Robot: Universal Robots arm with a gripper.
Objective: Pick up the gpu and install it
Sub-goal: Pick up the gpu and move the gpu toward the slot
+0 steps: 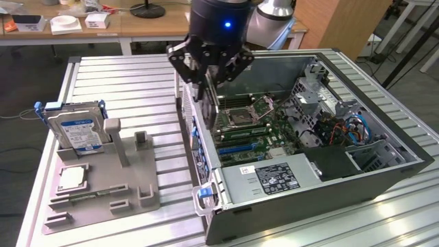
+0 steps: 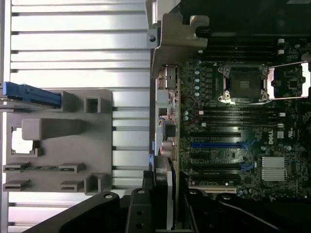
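**rigwatcher:** Trying to work out how far along the install is here. Where's the gpu? I can't spot it on the grey holder [image 1: 137, 177] at 8 o'clock in the exterior view.

**benchbot42:** It isn't there. That holder has the hard drive [image 1: 77, 128], a chip [image 1: 72, 177] and the memory stick [image 1: 96, 195], and its other slots look bare. The gpu [image 2: 165, 187] is in the gripper [image 1: 207, 92], held on edge. From the wrist view you can see the thin card with its metal edge running between the dark fingers [image 2: 141, 213], which are clamped on it from both sides.

**rigwatcher:** So the pick is done. Is it seated?

**benchbot42:** I'd say no. In the exterior view the gripper hangs at about 12 o'clock in the frame, over the 10 o'clock corner of the open case [image 1: 384, 180], right along the rear wall. The card sits above the motherboard [image 1: 274, 136], and the blue slots [image 1: 237, 147] toward 6 o'clock from it look unoccupied. I can't tell whether its lower edge touches anything. My read: grab and carry are finished, the actual seating isn't.
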